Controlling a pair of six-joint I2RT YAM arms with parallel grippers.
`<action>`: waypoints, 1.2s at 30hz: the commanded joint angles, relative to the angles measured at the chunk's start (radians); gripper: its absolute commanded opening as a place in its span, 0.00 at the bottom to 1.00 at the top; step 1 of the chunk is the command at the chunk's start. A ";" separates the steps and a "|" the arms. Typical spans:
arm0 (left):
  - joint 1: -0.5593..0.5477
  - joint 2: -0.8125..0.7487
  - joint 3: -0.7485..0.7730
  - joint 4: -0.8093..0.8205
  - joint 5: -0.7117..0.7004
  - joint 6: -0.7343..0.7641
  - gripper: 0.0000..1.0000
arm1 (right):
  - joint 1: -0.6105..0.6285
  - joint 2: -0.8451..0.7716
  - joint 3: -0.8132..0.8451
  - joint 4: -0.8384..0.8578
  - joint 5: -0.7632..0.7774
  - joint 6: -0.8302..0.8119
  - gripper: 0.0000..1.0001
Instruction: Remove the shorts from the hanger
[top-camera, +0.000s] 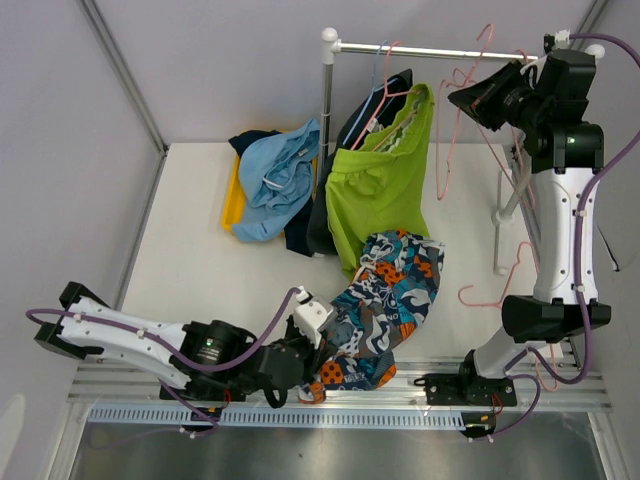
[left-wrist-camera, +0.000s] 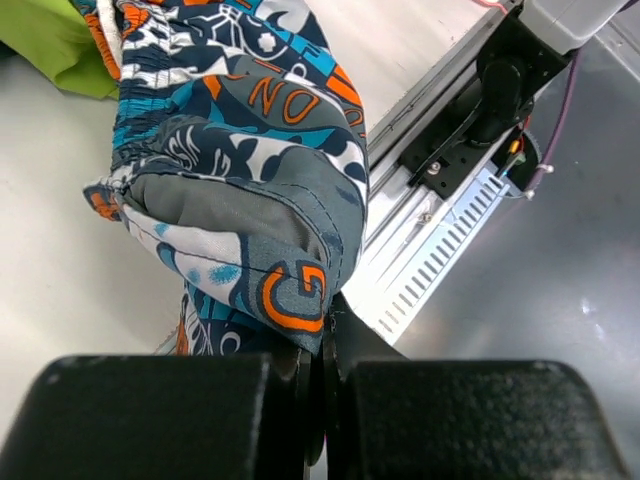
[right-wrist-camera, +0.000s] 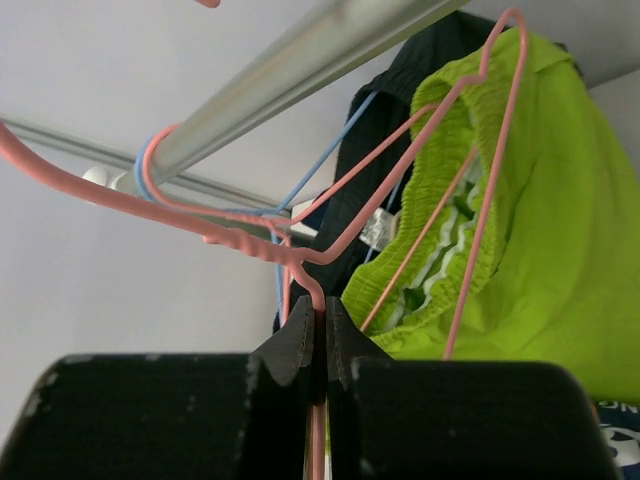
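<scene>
White tabletop (top-camera: 190, 250): left pincer (left-wrist-camera: 325, 332) grips patterned shorts (top-camera: 385, 300) lettered "NO"; right pincer (right-wrist-camera: 322, 318) clamps pink hanger (right-wrist-camera: 250, 245).

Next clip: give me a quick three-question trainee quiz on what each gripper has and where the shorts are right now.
1. True or false: the lime green shorts lie flat on the table, off the rail.
2. What is the left gripper shut on? A the lime green shorts; B the patterned shorts; C nothing.
3. Fill in: the right gripper is shut on a pink ____.
Key: 1 false, they hang at the rail; 2 B; 3 hanger.
</scene>
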 joint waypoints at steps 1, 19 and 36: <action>-0.009 -0.013 0.041 -0.015 -0.049 -0.033 0.00 | -0.033 0.027 0.034 0.043 0.001 -0.039 0.00; 0.176 -0.079 0.695 -0.268 -0.393 0.495 0.00 | -0.039 -0.163 -0.348 0.132 0.010 -0.092 0.14; 1.065 0.299 1.153 0.072 0.082 0.970 0.00 | -0.038 -0.523 -0.670 0.081 0.067 -0.189 0.99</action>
